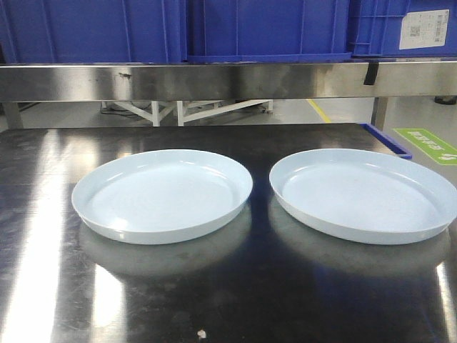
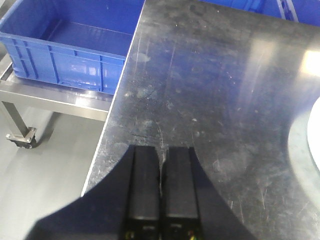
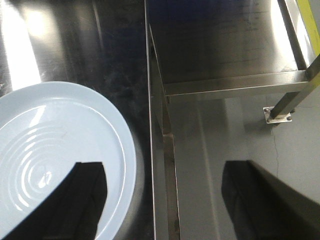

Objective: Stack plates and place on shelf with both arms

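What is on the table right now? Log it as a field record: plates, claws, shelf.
left plate: pale-blue, round, shallow; flat on the dark reflective steel table
right plate: identical pale-blue round plate; beside the left one, apart from it
stacked: no
left claw: shut, empty, over bare table near its left edge
right claw: open, empty, one finger above the right plate, the other past the table's right edge
steel shelf: behind the table, blue plastic crates on it
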Robot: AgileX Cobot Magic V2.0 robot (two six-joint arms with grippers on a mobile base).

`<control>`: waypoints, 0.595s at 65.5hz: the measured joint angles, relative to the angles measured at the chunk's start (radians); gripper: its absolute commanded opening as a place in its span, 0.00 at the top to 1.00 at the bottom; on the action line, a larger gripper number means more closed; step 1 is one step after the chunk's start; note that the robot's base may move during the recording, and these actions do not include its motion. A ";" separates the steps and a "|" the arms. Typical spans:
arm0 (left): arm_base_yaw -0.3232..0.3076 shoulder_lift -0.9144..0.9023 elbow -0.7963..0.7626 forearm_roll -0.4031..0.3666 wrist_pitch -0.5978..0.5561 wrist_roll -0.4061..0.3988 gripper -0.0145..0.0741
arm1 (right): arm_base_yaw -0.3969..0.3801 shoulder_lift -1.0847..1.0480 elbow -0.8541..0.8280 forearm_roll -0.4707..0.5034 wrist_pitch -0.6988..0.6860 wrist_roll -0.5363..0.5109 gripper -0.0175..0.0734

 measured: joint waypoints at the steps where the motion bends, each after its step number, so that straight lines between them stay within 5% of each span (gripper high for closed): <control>1: 0.000 0.000 0.000 0.002 0.000 0.000 0.74 | 0.000 0.000 0.000 0.000 0.000 0.000 0.16; 21: -0.007 0.000 0.000 0.058 -0.002 0.000 0.74 | 0.000 0.000 0.000 0.000 0.000 0.000 0.20; 29: -0.007 0.000 0.000 0.059 -0.002 0.000 0.74 | 0.000 0.000 0.000 0.000 0.000 0.000 0.46; 35: -0.007 0.000 0.000 0.060 -0.002 0.000 0.74 | 0.000 0.000 0.000 0.000 0.009 0.000 0.81; 39: -0.007 0.000 0.000 0.060 -0.002 0.000 0.74 | 0.000 0.000 0.000 0.000 0.019 0.000 0.74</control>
